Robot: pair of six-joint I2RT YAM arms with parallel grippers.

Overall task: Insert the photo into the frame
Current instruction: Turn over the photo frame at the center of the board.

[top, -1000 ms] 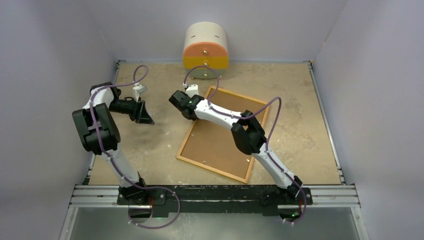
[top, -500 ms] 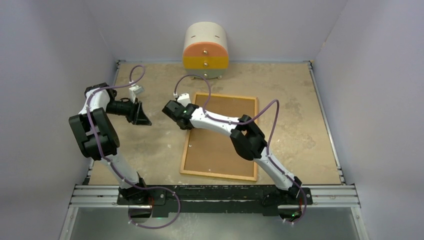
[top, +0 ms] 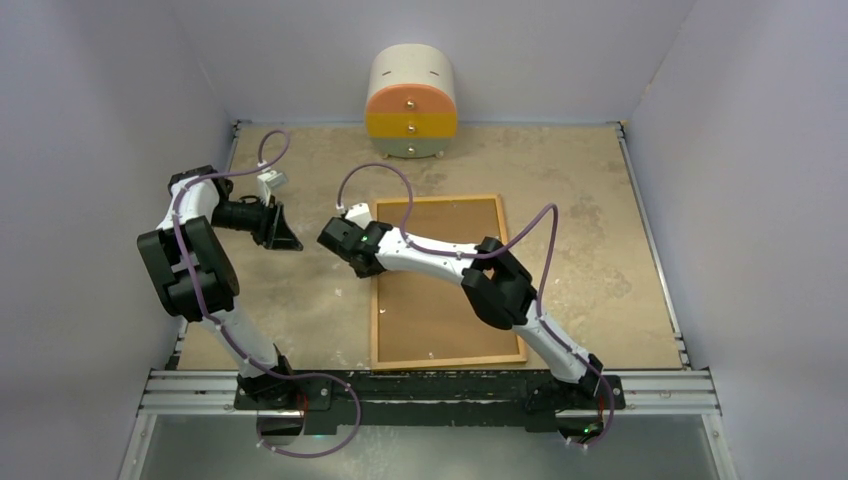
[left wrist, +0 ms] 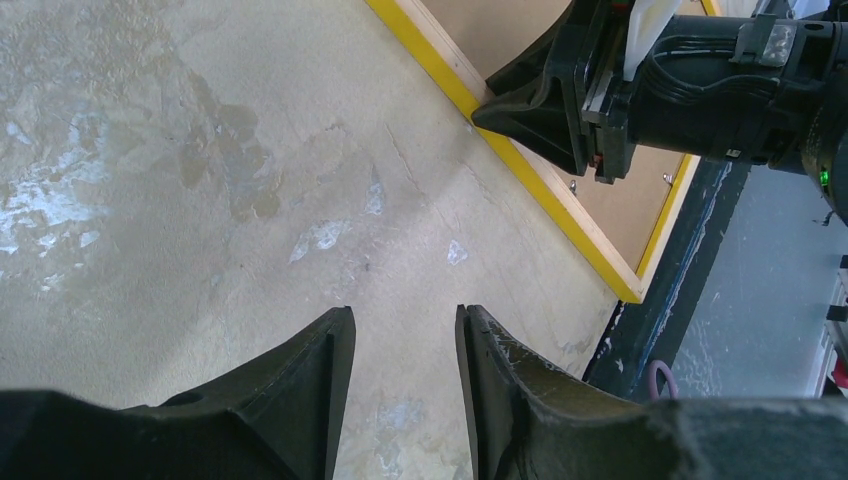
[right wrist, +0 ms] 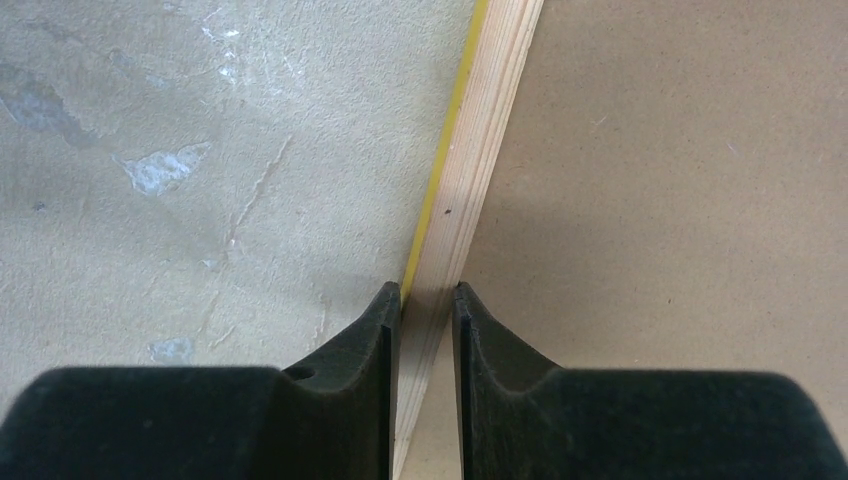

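Note:
The frame (top: 376,325) lies back-up on the table, light wood rails with a yellow edge underneath, and a brown backing board (top: 445,285) fills it. My right gripper (top: 366,260) is shut on the frame's left rail; in the right wrist view the wooden rail (right wrist: 482,150) runs between the fingers of the right gripper (right wrist: 427,292), with the board (right wrist: 680,200) to the right. My left gripper (top: 290,238) hovers left of the frame. In its wrist view the left gripper (left wrist: 404,312) is open over bare table, the frame's yellow edge (left wrist: 540,200) beyond. The photo is out of view.
A small cream cabinet with an orange and a yellow drawer (top: 411,105) stands at the back wall. Grey walls close in the table on three sides. A black mounting rail (top: 430,385) runs along the near edge, just below the frame's bottom rail.
My right gripper has swung the frame round by its left rail, from a slant to square with the table edges, and pulled it nearer and leftward. The left arm has barely moved.

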